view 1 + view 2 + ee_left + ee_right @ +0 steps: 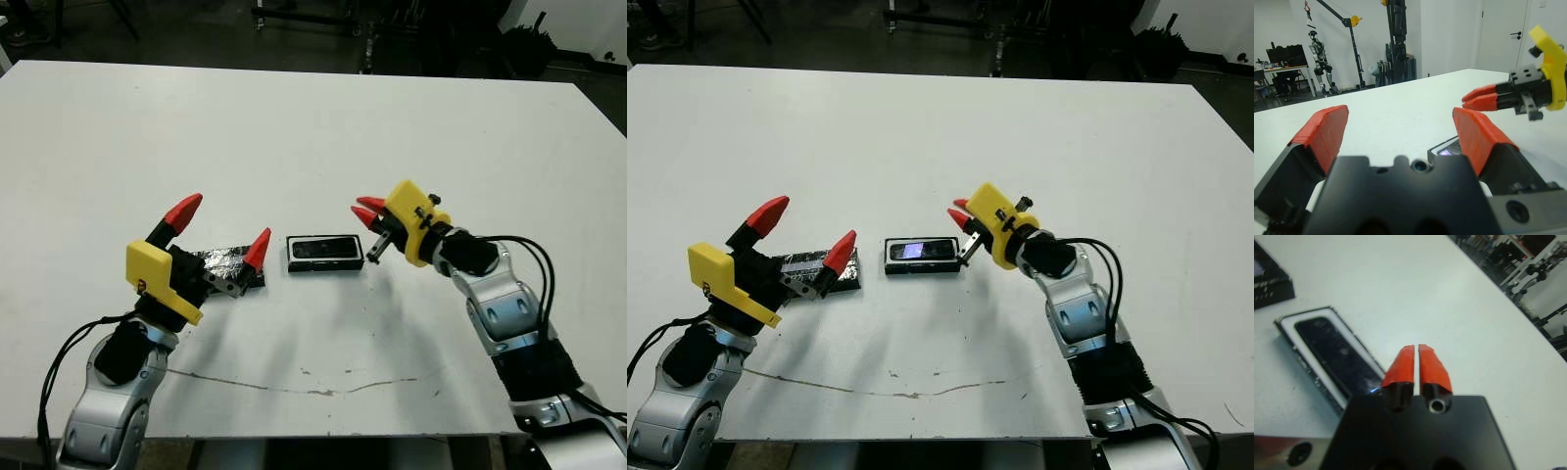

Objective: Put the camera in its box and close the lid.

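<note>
- Left gripper (223, 228): jaws spread wide, holding nothing; forearm comes up from the near left edge of the worktop (294, 127), yellow wrist block facing the robot, red tips angled up and away toward the worktop's centre.
- One left fingertip (258, 249) sits over the lid's right end; the other is raised higher, off to the outer side. Contact with the lid can't be told.
- Lid (227, 262): flat on the worktop, under and between the left jaws, partly hidden by the gripper body; silvery reflections on top.
- Box (325, 252): flat on the worktop between the two grippers, just beside the lid's right end with a small gap, long side running left-right.
- Camera (921, 251): lying inside the box, white lining showing around it, bluish patch on its face. Box is uncovered.
- Right gripper (365, 211): jaws pressed together, nothing between them; right wrist view shows the two red fingers (1402, 364) side by side with only a sliver between.
- Right arm: elbow bent at the near right, forearm reaching in and leftward, yellow block on top; tips point left, just beside the box's right end and slightly above it, not touching.
- In the left wrist view the box corner shows just past one left finger, with the right gripper beyond it.
</note>
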You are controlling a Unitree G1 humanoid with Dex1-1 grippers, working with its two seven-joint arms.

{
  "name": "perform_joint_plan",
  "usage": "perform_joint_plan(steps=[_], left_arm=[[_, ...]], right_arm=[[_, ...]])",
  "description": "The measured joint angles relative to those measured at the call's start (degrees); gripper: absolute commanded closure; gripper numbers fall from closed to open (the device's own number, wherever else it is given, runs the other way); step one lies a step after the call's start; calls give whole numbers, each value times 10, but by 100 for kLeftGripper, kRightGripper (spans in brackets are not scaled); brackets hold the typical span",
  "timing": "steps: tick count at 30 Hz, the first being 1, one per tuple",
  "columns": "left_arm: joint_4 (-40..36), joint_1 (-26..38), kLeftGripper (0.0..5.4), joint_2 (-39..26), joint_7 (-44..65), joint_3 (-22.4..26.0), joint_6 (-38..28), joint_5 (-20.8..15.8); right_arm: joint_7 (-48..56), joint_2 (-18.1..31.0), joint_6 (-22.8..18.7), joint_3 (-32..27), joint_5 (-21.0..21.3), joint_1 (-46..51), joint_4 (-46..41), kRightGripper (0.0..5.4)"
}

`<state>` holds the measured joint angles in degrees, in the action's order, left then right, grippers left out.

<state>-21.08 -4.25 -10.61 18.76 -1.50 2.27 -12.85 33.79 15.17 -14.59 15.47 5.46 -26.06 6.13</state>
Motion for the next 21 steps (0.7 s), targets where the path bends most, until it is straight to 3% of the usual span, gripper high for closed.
perform_joint_plan(steps=[21], left_arm=[[0,-2,0,1,0,-1,-1,4]], right_arm=[[6,0,9,26,2,24,11,539]])
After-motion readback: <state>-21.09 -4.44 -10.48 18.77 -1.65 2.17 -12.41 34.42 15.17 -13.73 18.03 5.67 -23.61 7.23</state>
